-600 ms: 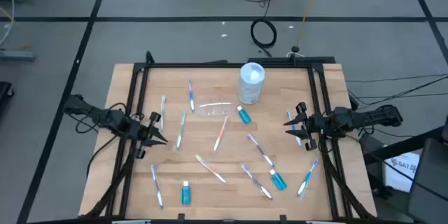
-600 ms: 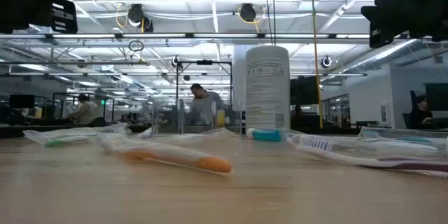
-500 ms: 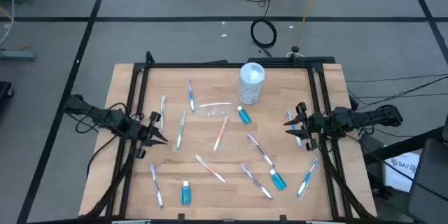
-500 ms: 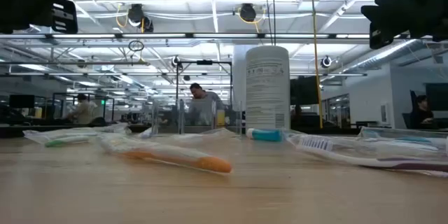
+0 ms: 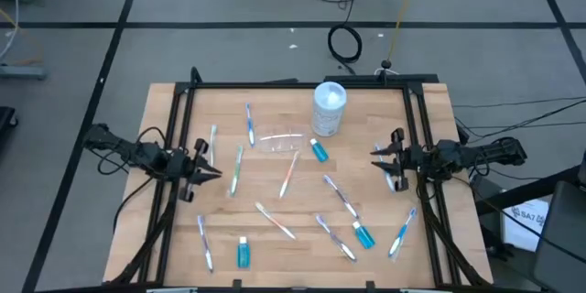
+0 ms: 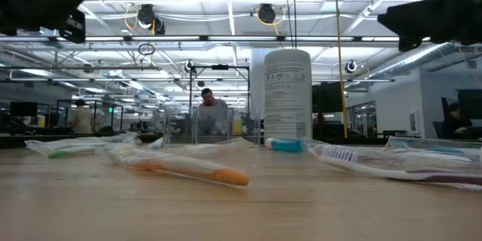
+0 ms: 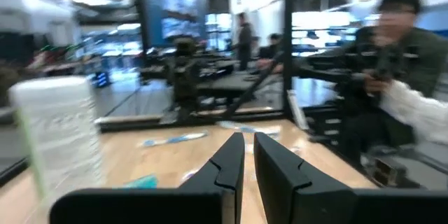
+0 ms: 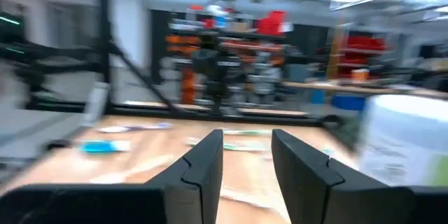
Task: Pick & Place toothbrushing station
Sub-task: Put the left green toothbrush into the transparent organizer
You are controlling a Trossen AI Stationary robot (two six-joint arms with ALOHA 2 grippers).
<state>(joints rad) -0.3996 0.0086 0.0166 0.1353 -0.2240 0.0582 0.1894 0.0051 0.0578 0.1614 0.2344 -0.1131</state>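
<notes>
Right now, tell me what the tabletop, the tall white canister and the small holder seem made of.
Light slatted tabletop: apparently wood, matte, with visible grain lines. Tall white cylindrical canister: likely plastic, opaque, with a printed label. Small clear holder standing upright: probably thin plastic, see-through and faintly glossy.

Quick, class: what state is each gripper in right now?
Left gripper: nearly shut, a narrow gap, holding nothing.
Right gripper: open, holding nothing.

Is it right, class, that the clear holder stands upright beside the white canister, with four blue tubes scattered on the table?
Not quite: the high view shows three blue tubes, not four. The clear holder does stand upright beside the white canister on the table.
</notes>
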